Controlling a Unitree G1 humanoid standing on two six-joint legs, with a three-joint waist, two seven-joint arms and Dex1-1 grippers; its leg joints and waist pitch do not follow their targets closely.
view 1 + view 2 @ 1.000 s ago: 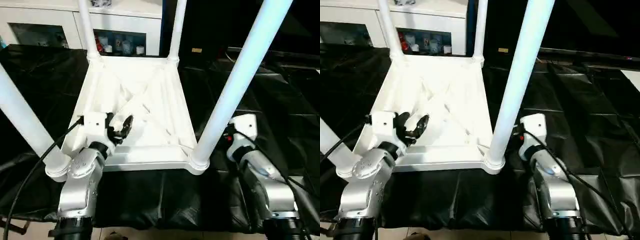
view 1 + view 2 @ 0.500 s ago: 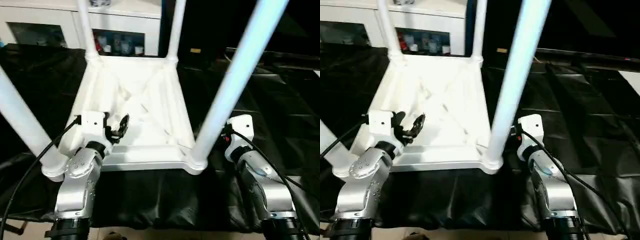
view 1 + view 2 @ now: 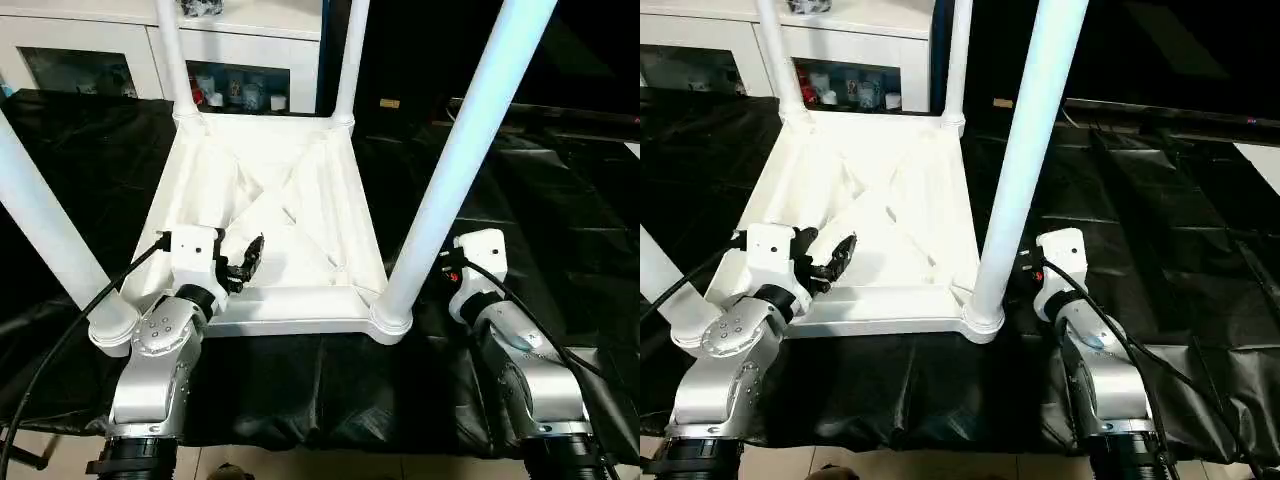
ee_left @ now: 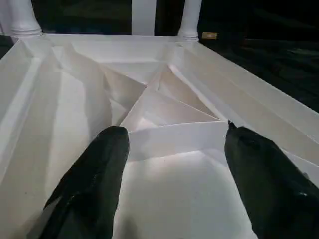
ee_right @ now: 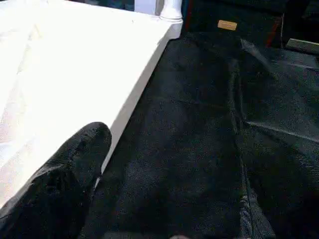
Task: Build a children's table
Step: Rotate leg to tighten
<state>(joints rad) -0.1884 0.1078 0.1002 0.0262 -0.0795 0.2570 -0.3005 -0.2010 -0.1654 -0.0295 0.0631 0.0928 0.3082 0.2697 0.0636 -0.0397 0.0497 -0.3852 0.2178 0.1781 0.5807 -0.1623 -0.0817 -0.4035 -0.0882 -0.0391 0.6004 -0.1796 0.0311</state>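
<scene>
Left gripper [image 4: 172, 149]: released, fingers apart, empty, hovering over the ribbed underside of the tabletop [image 3: 300, 190] near its front edge. Right gripper [image 5: 164, 209]: released, wide open, empty, over the black sheet [image 3: 560, 220] just beside the tabletop's right side. Tabletop: upside down on the black sheet, four legs [image 3: 455, 170] standing upright in its corner sockets. Cabinet [image 3: 90, 50]: behind, glass doors

Upturned table [image 3: 880, 215] on black sheet [image 3: 1140, 210]
</scene>
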